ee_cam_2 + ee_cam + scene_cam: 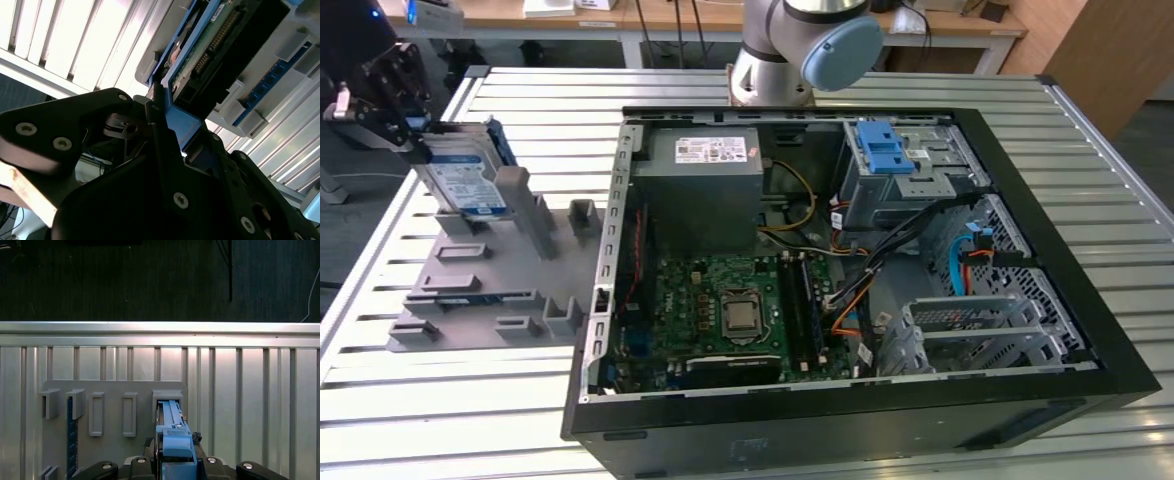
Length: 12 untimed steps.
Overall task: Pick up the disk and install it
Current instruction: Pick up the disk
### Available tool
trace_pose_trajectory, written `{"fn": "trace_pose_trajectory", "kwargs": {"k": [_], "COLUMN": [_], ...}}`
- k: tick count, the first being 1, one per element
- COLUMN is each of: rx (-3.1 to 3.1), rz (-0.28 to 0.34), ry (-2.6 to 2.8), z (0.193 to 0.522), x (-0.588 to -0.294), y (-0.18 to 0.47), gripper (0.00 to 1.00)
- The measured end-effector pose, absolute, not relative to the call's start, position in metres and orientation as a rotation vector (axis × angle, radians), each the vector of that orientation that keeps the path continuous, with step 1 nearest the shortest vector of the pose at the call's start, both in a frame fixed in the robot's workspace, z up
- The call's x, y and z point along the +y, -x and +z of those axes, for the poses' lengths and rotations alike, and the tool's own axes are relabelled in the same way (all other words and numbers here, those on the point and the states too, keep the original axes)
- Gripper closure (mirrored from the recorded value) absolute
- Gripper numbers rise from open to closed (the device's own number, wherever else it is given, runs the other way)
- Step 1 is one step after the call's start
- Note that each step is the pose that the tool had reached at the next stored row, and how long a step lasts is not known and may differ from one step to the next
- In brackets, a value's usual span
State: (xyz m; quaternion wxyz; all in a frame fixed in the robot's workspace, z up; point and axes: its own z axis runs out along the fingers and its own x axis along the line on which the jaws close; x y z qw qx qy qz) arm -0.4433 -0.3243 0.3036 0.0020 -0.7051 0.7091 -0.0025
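End effector (416,132) is clamped on the top edge of the disk (464,178), upper left of the exterior view. The disk stands on edge and looks seated in a slot of the grey rack (494,290). I'd lift straight up along the slot walls with no twisting, since that blue plastic carrier looks slick and a bit flexy. The disk body is flat silver metal with a glossy label, and the second wrist view shows its bare green board. The desk (1107,200) is ribbed aluminium.
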Motion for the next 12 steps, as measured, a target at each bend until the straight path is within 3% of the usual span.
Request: {"fn": "trace_pose_trajectory", "kwargs": {"k": [12], "rx": [2.225], "rz": [-0.007], "ry": [2.212], "z": [0.3097], "x": [-0.3243], "y": [0.4433], "gripper": [0.64]}}
